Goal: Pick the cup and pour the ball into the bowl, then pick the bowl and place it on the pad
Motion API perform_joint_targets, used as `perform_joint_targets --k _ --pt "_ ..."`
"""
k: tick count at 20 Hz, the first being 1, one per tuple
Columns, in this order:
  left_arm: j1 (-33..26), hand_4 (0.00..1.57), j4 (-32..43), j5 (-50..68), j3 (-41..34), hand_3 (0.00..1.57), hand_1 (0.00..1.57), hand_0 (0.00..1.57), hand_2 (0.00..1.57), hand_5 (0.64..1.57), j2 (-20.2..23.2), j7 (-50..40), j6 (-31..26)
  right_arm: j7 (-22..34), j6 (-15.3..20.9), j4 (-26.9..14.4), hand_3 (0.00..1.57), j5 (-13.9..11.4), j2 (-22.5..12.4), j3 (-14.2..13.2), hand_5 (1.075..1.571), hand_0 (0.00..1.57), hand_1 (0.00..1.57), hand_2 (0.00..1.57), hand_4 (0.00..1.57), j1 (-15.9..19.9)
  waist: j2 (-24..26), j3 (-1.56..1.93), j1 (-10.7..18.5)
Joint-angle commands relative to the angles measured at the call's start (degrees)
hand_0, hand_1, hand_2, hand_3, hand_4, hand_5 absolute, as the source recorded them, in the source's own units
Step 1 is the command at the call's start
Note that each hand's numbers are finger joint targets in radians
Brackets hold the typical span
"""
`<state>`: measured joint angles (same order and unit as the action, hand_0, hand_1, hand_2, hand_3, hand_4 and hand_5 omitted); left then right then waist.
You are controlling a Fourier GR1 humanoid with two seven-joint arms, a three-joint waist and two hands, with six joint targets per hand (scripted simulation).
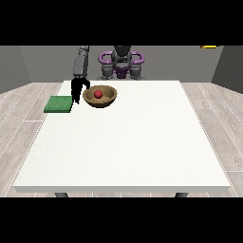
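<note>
Hand at the view's left [79, 88] hangs between green pad [58, 104] and wooden bowl [100, 96], fingers pointing down, spread, holding nothing. Red ball [98, 94] sits inside bowl. Bowl rests on white bench [128, 142], just beside pad, not on it.

The ball [98, 94] is red and the bowl [100, 96] brown. The pad [59, 104] is green, the table [128, 142] white, the hand at the view's left [79, 88] black.

Ball [98, 94] in bowl [108, 98]; pad [58, 104] at its left.
</note>
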<state>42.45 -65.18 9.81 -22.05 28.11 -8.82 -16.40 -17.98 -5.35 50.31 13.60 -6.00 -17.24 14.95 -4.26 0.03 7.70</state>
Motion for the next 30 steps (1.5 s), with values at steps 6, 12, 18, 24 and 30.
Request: perform_joint_targets --k 6,12,18,24,30 --pt "-1.82 1.02 -2.38 4.66 -3.43 0.0 0.0 0.0 0.0 1.533 5.98 -0.96 -2.4 -7.37 -0.94 -11.34 0.0 -0.51 -0.8 -0.04 1.552 0.0 0.0 0.0 0.51 6.5 -3.86 0.01 -1.94" --pt "-4.72 1.02 -2.66 6.04 -4.78 0.0 0.0 0.0 0.0 1.54 6.64 3.64 -4.56 -8.37 -1.09 -13.09 0.0 0.17 -3.05 -1.03 1.546 0.0 0.0 0.0 0.45 9.85 -7.31 -0.02 -1.26" --pt "-0.76 1.02 -4.09 9.42 -5.14 0.0 0.0 0.0 0.0 1.537 9.84 -2.32 -5.49 -12.7 2.67 -15.79 0.0 -1.19 2.12 0.49 1.55 0.0 0.0 0.0 0.46 10.33 -7.03 0.03 0.21" --pt "-0.96 1.02 -5.57 9.65 -5.45 0.0 0.0 0.0 0.0 1.535 10.44 -2.8 -4.55 -6.98 8.45 -18.58 0.0 -0.7 -1.52 -2.37 1.514 0.88 0.88 0.58 0.61 7.43 -7.73 0.08 0.58" --pt "-1.78 1.07 -5.47 11.15 -5.87 0.0 0.0 0.0 0.0 1.523 9.07 -1.41 -5.48 -6.63 15.21 -17.29 1.57 -6.09 -5.21 -0.04 1.495 1.57 1.57 1.57 0.9 2.71 -10.41 -0.1 1.98"
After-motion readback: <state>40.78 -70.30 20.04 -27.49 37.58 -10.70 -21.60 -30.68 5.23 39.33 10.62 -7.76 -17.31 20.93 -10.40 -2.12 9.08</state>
